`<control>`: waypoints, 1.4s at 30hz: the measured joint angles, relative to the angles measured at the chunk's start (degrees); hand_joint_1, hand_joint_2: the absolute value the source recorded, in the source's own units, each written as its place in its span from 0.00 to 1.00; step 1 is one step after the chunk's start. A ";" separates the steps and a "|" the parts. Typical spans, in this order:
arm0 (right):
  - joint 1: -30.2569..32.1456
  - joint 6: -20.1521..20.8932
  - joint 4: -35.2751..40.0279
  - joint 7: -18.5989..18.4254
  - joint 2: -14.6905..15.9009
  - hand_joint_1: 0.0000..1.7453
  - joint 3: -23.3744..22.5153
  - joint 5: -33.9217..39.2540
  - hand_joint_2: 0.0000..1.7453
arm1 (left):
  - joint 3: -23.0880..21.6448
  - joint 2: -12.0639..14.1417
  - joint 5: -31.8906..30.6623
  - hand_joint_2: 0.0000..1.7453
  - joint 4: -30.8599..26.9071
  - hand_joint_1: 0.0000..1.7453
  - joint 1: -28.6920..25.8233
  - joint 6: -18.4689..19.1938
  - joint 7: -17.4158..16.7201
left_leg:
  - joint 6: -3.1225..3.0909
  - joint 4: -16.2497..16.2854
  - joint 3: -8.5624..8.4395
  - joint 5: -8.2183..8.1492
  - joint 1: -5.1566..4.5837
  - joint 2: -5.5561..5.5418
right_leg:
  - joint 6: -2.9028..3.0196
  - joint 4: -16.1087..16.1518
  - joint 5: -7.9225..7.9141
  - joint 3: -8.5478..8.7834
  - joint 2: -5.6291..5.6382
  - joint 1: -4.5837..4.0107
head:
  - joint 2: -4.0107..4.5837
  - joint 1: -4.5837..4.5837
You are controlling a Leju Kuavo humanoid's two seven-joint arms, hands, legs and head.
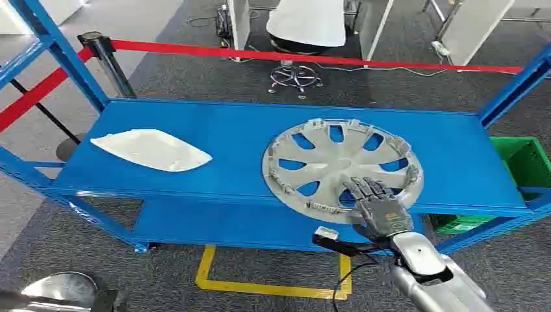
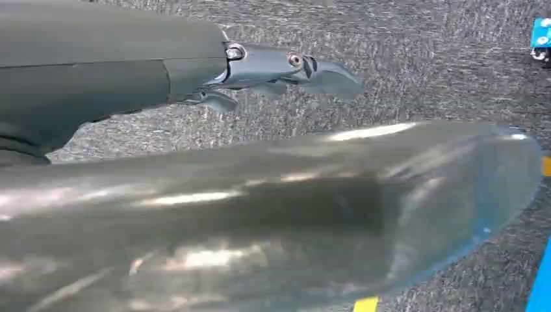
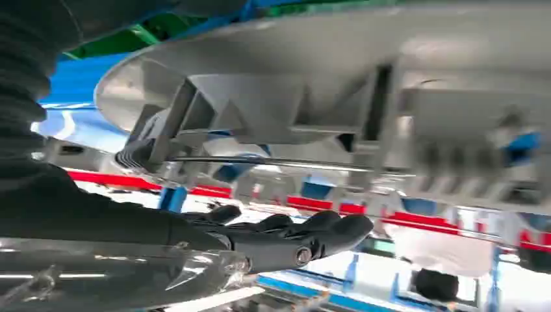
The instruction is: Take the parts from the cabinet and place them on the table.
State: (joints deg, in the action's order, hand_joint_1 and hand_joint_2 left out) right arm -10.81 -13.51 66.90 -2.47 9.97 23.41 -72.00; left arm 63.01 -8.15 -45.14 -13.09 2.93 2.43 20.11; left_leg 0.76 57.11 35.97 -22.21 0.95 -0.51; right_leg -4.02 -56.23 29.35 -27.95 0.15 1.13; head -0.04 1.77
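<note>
blue shelving (image 1: 195, 123) carries a round silver-grey hubcap (image 1: 338, 162) lying flat, spokes up, its near rim overhanging the front edge. right hand (image 1: 377, 205) hovers flat above that rim, fingers extended. a white pointed cover (image 1: 153, 149) lies lengthwise well to its left, bare shelf between. left hand (image 2: 286, 68): fingers extended, holding nothing.

On the shelf (image 1: 234, 130) the wheel cover (image 1: 342, 166) lies at the right, near the front edge, and the flat part (image 1: 151, 149) lies well apart at the left. The right hand (image 1: 377, 208) hovers above the front rim of the wheel cover. A bin (image 1: 529, 159) stands to the right of the shelf, and a barrier rope (image 1: 312, 57) runs behind it.
</note>
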 joint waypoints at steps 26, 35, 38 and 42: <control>-1.03 -2.14 -3.23 0.13 -1.09 1.00 -2.05 0.39 1.00 | 0.35 0.09 -0.98 0.00 0.00 0.00 0.01 0.39 0.02 | 0.00 -0.01 -0.03 0.00 0.01 -0.03 | 0.02 0.00 0.06 0.04 -0.04 0.00 | 0.00 0.00; -0.97 -2.27 -3.04 0.26 -1.14 1.00 -2.05 0.18 1.00 | 0.37 0.09 -1.26 0.00 0.00 0.00 0.00 0.44 0.17 | 0.00 -0.01 -0.05 0.00 0.01 -0.03 | 0.02 0.00 0.06 0.05 -0.04 0.00 | 0.00 0.00; -0.25 -2.69 -1.85 0.66 -1.14 1.00 -2.05 -0.26 1.00 | 0.44 0.09 -1.51 0.00 0.00 0.00 0.00 0.48 0.26 | 0.00 -0.01 -0.05 -0.01 0.01 -0.03 | 0.02 0.00 0.06 0.05 -0.04 0.00 | 0.00 0.02; 2.79 -5.78 2.43 1.66 -1.14 1.00 -2.03 -1.07 1.00 | 0.59 0.09 -1.51 1.00 0.00 0.00 -0.02 0.83 1.47 | 0.02 -0.01 -0.04 -0.03 0.01 -0.05 | 0.03 0.00 0.07 0.05 -0.11 0.00 | 0.00 0.00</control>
State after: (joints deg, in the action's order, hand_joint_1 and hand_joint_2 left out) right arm -8.03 -19.28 69.34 -0.81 8.83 21.38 -73.07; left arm 63.60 -8.07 -46.64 -13.09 2.90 3.26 21.57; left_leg 0.78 57.10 35.93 -22.24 0.96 -0.56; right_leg -3.99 -56.23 29.42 -27.90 0.05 1.12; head -0.04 1.77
